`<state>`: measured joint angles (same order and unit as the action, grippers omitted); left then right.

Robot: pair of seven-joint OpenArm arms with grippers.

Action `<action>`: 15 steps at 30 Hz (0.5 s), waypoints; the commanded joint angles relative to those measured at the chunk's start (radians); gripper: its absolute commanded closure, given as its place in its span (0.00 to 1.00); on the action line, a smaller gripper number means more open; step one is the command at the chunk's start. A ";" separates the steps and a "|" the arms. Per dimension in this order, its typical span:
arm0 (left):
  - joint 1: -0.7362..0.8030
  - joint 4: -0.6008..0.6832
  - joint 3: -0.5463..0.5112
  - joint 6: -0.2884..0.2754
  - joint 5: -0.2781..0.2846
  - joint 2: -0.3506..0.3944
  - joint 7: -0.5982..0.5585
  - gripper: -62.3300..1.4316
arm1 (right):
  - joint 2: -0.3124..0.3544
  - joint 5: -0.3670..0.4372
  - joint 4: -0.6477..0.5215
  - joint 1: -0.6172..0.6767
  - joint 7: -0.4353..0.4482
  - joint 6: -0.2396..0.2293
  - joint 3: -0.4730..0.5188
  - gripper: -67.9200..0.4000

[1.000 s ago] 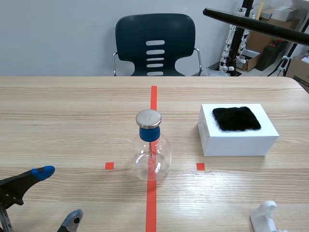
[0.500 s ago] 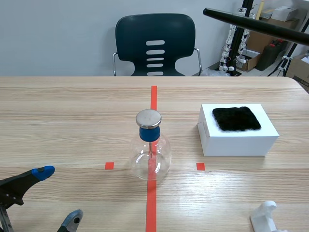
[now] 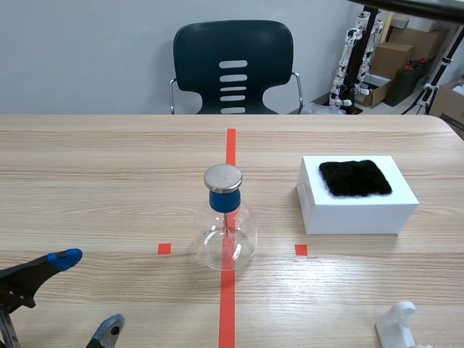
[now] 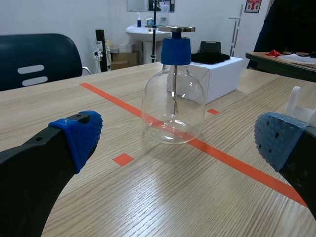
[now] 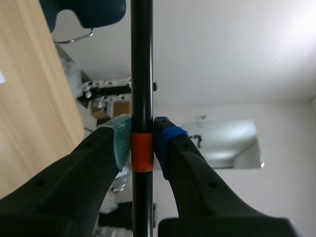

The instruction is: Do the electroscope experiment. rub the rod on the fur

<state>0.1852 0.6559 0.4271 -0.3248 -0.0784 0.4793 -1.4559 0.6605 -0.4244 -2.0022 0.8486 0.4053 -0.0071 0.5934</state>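
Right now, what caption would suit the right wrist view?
The right gripper clamps a black rod at its orange band, wooden table in the background.

right gripper (image 5: 142, 143) clamping black rod (image 5: 141, 59)

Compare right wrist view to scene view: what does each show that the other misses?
Only right wrist: the right gripper shut on the black rod at its orange band. Only scene: the flask, the fur on the white box, the open left gripper. Both: the rod, which in the scene is just a black bar along the top edge, the chair and the table.
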 commanded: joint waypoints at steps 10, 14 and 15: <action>-0.005 0.010 0.001 -0.001 0.006 -0.002 -0.018 0.00 | 0.335 -0.006 0.181 -0.019 -0.089 0.224 -0.114 0.97; -0.005 0.010 0.001 -0.001 0.006 -0.002 -0.018 0.00 | 0.370 -0.025 0.313 -0.127 -0.062 0.288 -0.221 0.97; -0.005 0.010 0.001 -0.001 0.006 -0.002 -0.018 0.00 | 0.367 -0.036 0.346 -0.158 -0.047 0.292 -0.243 0.97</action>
<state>0.1852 0.6559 0.4271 -0.3248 -0.0788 0.4793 -1.4559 1.0397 -0.4633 -1.6569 0.7414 0.3538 0.2737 0.3351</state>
